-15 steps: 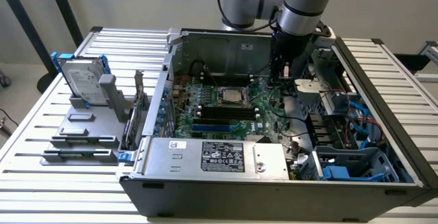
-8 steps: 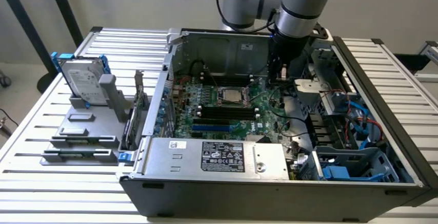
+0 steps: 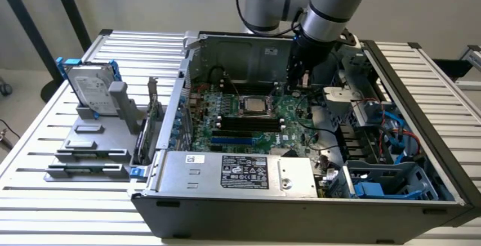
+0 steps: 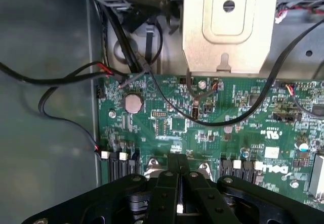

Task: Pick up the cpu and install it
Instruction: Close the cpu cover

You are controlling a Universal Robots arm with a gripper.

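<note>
1. The slatted table [image 3: 67, 212] spans the whole exterior view.
2. An open case [image 3: 301, 218] lies on it, taking up the centre and right of the frame.
3. The arm [image 3: 330, 4] comes down from the top edge, right of centre, into the case's far side.
4. A grey power supply [image 3: 240, 173] sits along the case's near wall, at lower centre.
5. The green board [image 3: 289, 119] lies flat on the case floor at mid-frame. In the wrist view the board [image 4: 228, 128] is crossed by black cables.
6. A grey stand [image 3: 90, 144] is at the exterior view's left, outside the case. A hard drive [image 3: 92, 91] with a blue bracket leans upright on it.
7. The gripper [image 3: 301, 85] hangs over the board's far right part, just above centre. In the wrist view the gripper [image 4: 177, 163] has its fingers pressed together, with nothing seen between them.
8. The cpu [image 3: 252, 106] lies flat in the socket on the board at the frame's centre. It is to the left of the gripper and apart from it.
9. A coin cell [image 4: 132, 102] sits on the board.
</note>
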